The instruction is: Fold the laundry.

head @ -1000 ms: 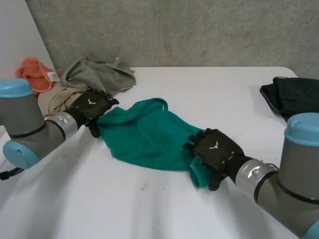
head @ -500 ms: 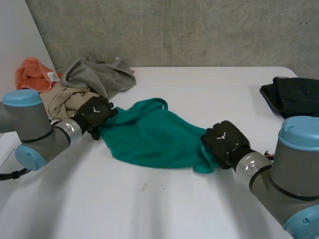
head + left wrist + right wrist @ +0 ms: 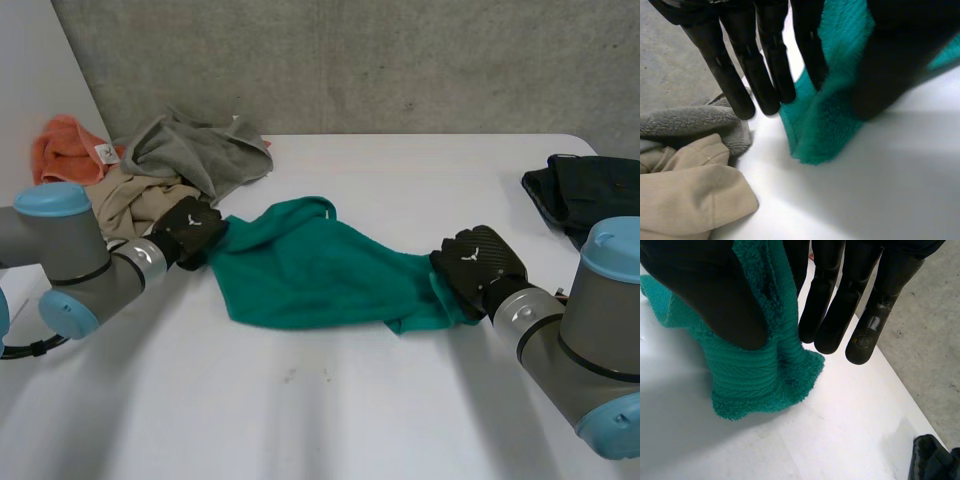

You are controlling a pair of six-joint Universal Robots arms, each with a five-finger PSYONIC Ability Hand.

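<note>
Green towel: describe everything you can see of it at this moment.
The towel is teal-green terry, looped and fuzzy up close, with what looks like a small white tag on its far edge. It lies rumpled and not yet folded on the white table, drawn out between the hands. The left hand pinches one end between thumb and fingers. The right hand pinches the opposite end likewise. A short bit sticks out past each grip.
</note>
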